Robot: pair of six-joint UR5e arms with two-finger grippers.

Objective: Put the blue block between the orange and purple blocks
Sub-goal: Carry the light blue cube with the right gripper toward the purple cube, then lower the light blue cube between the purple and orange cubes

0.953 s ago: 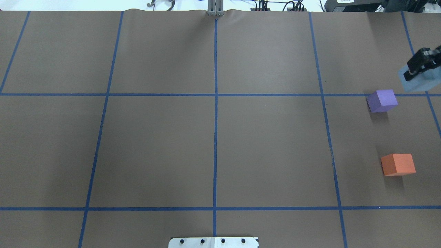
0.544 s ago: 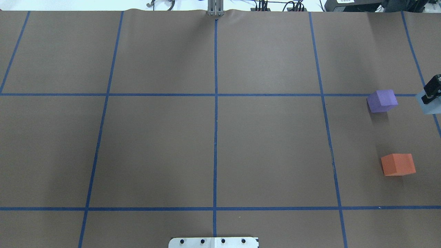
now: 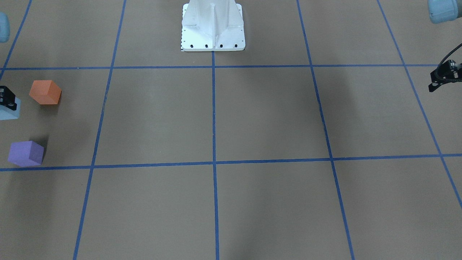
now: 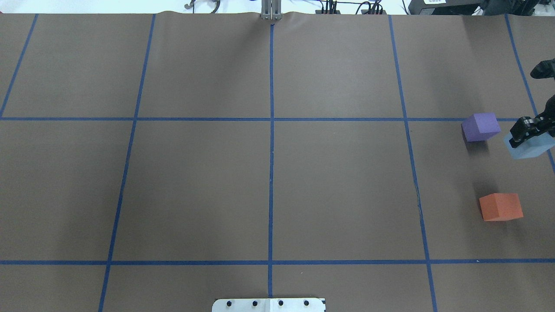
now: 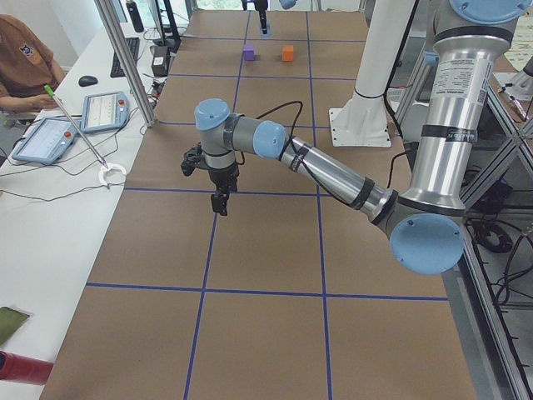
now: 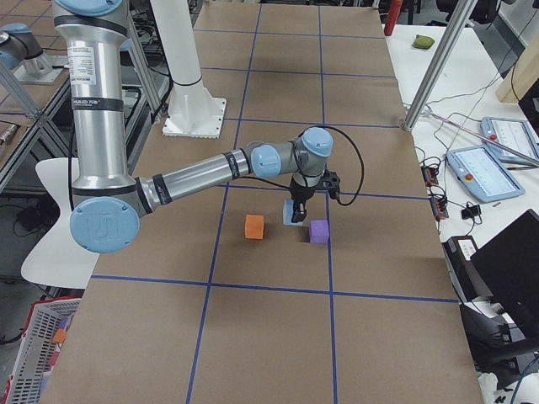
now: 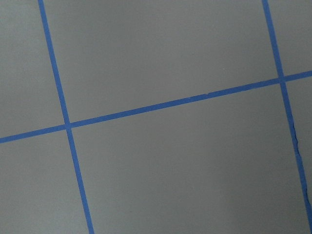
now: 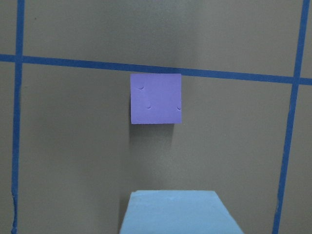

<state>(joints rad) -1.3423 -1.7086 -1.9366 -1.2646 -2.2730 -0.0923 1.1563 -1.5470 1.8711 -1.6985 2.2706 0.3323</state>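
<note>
My right gripper (image 4: 530, 132) is shut on the light blue block (image 4: 527, 147) and holds it low over the table near the right edge. The purple block (image 4: 480, 126) lies just left of it. The orange block (image 4: 501, 207) lies nearer the robot. In the right wrist view the blue block (image 8: 180, 212) fills the bottom edge, with the purple block (image 8: 156, 99) ahead of it. In the front-facing view the blue block (image 3: 8, 112) sits between the rows of orange (image 3: 45, 92) and purple (image 3: 26, 153), off to their side. My left gripper (image 5: 219, 200) hangs over bare table far away; I cannot tell its state.
The brown table cover carries a grid of blue tape lines (image 4: 271, 119). The white robot base plate (image 4: 269, 305) is at the near middle edge. An operators' desk with tablets (image 5: 50, 137) and a metal pole (image 5: 125, 62) stands beyond the far edge.
My right gripper has carried the blue block toward the robot, past the purple block's row, first out toward the right edge and then back inward.
</note>
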